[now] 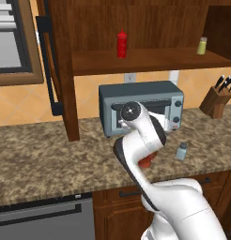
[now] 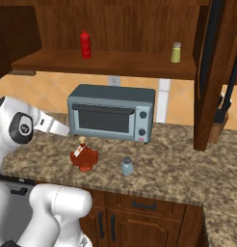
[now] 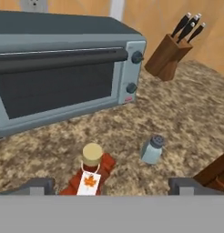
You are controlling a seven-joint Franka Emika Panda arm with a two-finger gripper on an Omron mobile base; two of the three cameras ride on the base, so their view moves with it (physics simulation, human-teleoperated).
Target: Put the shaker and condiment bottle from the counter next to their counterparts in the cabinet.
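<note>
The gripper [image 3: 112, 185] hangs with its jaws spread wide and nothing between them, poised just above the condiment bottle [image 3: 89, 175], whose tan cap sits a little toward one finger. To seize it well, I judge the hand should centre over the neck and descend straight. The shaker [image 3: 152, 149] stands near, just beyond; farther off is the toaster oven [image 3: 63, 73] on the counter [image 3: 186, 113].

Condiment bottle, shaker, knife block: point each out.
condiment bottle [image 3: 92, 157]: hand view, on its tan cap.
shaker [image 2: 126, 167]: right base view, on its pale body.
knife block [image 1: 215, 103]: left base view, on its wooden side.
</note>
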